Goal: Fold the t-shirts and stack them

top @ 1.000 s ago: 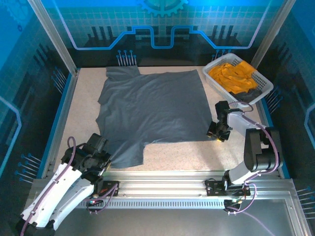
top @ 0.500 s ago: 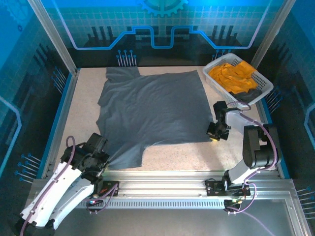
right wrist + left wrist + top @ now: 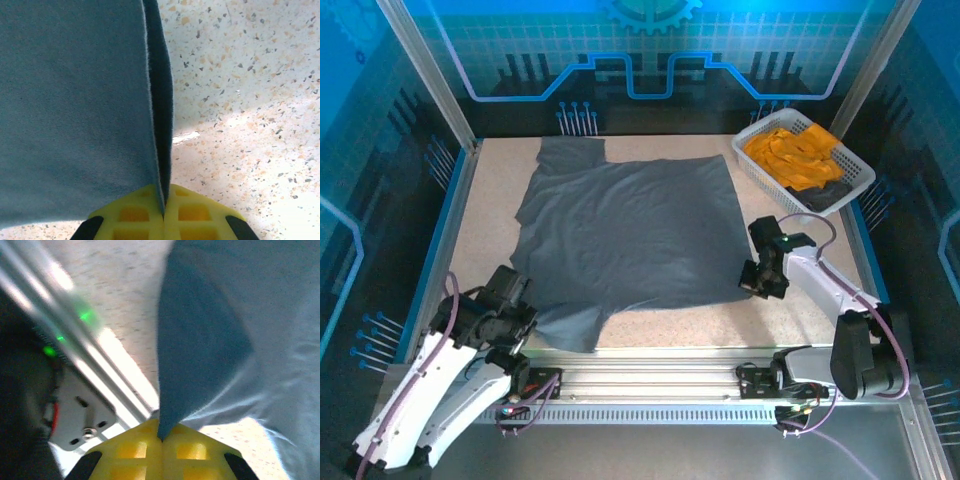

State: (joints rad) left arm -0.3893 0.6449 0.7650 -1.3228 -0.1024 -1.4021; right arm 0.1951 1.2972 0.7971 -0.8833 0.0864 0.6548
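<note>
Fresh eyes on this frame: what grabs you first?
The big slate grey t-shirt spread across the middle of the table, with the left gripper pinching its near-left corner and the right gripper pinching its near-right edge. Next, the white basket at the far right, holding bright orange-yellow t-shirts.

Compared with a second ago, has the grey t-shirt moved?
Yes. The grey t-shirt has slid toward the near edge; its far right corner, earlier level with the left corner of the white basket, now sits nearer.
</note>
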